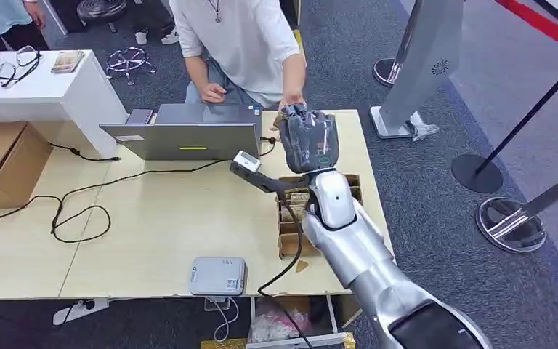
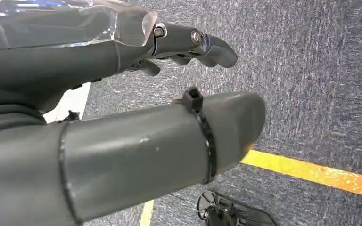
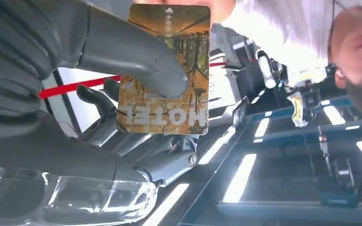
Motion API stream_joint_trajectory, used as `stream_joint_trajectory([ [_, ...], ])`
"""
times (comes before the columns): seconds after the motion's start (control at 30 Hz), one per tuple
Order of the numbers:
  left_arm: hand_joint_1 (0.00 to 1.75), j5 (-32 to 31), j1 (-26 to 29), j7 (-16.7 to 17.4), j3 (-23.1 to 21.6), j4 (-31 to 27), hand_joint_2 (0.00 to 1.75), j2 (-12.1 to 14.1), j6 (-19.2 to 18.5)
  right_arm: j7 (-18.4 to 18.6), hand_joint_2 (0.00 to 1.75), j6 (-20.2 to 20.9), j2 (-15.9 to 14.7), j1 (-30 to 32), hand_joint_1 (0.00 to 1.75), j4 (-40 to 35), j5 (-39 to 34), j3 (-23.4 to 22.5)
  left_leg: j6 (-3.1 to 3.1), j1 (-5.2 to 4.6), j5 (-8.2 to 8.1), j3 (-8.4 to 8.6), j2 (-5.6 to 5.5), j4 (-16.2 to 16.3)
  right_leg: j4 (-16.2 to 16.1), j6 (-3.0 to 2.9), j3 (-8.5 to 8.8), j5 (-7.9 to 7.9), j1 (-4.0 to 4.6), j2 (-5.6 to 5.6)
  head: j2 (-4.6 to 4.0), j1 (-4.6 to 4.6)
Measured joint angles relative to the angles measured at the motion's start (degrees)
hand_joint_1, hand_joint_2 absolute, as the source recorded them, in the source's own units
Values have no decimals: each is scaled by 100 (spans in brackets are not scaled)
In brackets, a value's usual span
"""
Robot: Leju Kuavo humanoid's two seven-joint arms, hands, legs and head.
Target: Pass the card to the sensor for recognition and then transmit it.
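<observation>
Right hand (image 1: 306, 138) raised at the table's far edge, thumb pinching an orange-brown "HOTEL" card (image 3: 164, 70) against darker fingers, near a person's hand (image 1: 291, 101). Left hand (image 2: 122, 117) holding nothing, fingers apart. Open cardboard box (image 1: 288, 236) holding more cards.

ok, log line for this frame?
phase: handover | right hand: holds orange HOTEL card, raised toward person | left hand: empty, over floor | grey card sensor: on table

One laptop (image 1: 189, 138), several cards (image 3: 165, 70), one grey sensor box (image 1: 218, 275), two cardboard boxes (image 1: 0, 163), one person (image 1: 236, 43)
</observation>
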Motion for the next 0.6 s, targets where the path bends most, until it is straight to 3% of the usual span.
stream_joint_trajectory([
  [0.33,0,48,2,-7,-20,0,0,-7,4,-26,175,0,109,-147,175,433,96,48,0,0,0,0,1,0,1,0,0,0,0,1,0,-2],
  [0.37,0,46,2,-7,-20,0,0,-7,4,-24,175,0,116,-157,79,465,118,48,0,0,0,0,1,0,1,0,0,0,0,1,0,0],
  [0.4,0,46,2,-9,-20,0,0,-9,4,-11,175,0,122,-167,0,492,125,48,0,0,0,0,1,0,1,0,0,0,0,1,0,-2],
  [0.6,0,26,2,-9,-22,0,0,-11,7,109,175,0,166,-215,0,756,170,48,0,0,0,1,0,0,0,0,0,0,0,0,0,0],
])
